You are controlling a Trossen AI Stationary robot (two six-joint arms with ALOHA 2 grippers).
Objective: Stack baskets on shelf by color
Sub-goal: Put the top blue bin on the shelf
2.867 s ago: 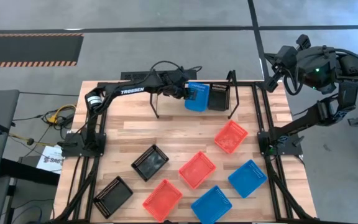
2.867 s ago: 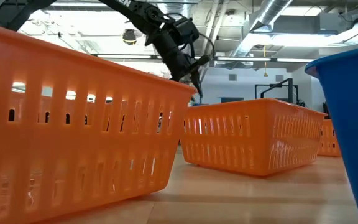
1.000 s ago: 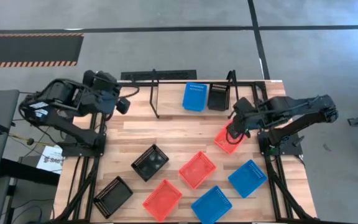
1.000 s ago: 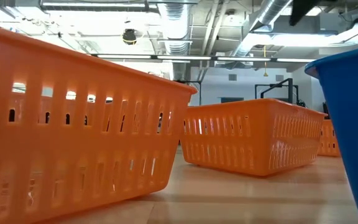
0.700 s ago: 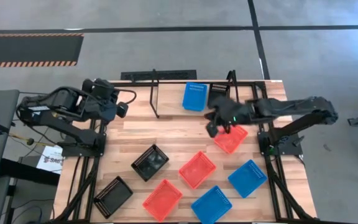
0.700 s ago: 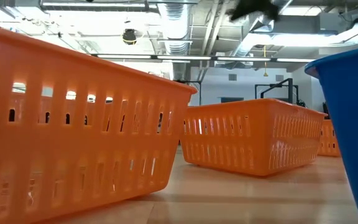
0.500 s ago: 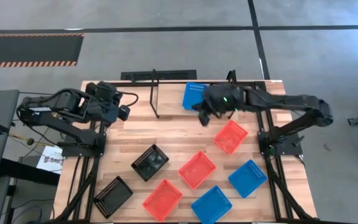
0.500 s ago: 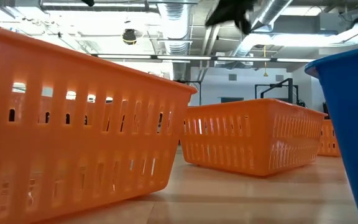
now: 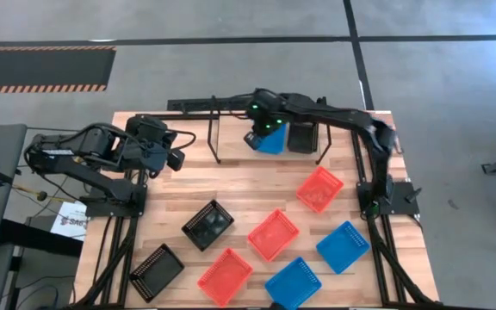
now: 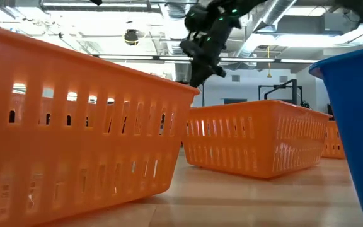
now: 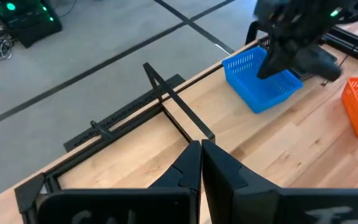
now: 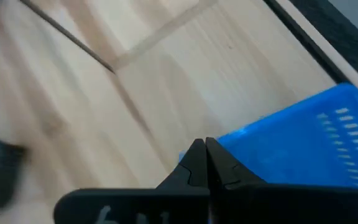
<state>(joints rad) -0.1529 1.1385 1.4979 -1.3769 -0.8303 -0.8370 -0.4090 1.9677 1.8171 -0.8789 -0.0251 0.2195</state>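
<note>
A blue basket (image 9: pixel 274 143) and a black basket (image 9: pixel 301 138) stand side by side on the shelf (image 9: pixel 216 142) at the table's far edge. My right gripper (image 9: pixel 251 142) is shut and points slanting down at the blue basket's left rim (image 12: pixel 241 140); the left wrist view shows it over that basket (image 11: pixel 263 84). My left gripper (image 9: pixel 179 160) is shut and empty, held above the table's far left. On the tabletop lie three red baskets (image 9: pixel 319 189), two blue ones (image 9: pixel 343 246) and two black ones (image 9: pixel 207 225). My right gripper comes from above, slanting down, with its shut fingertips at the blue basket's left rim (image 12: pixel 229 138). Whether they touch the rim I cannot tell. The basket stands flat on the shelf.
The shelf's black rods and upright end loops (image 9: pixel 321 129) stand around the two baskets. In the low view, red baskets (image 10: pixel 74 126) and a blue one (image 10: pixel 358 126) fill the foreground. Bare plank (image 9: pixel 231 185) lies between the shelf and the loose baskets.
My right gripper has swept from high over the table's far right corner toward the left, sinking and turning, and now stands at the blue basket on the shelf. It has stayed shut. My left gripper has risen.
</note>
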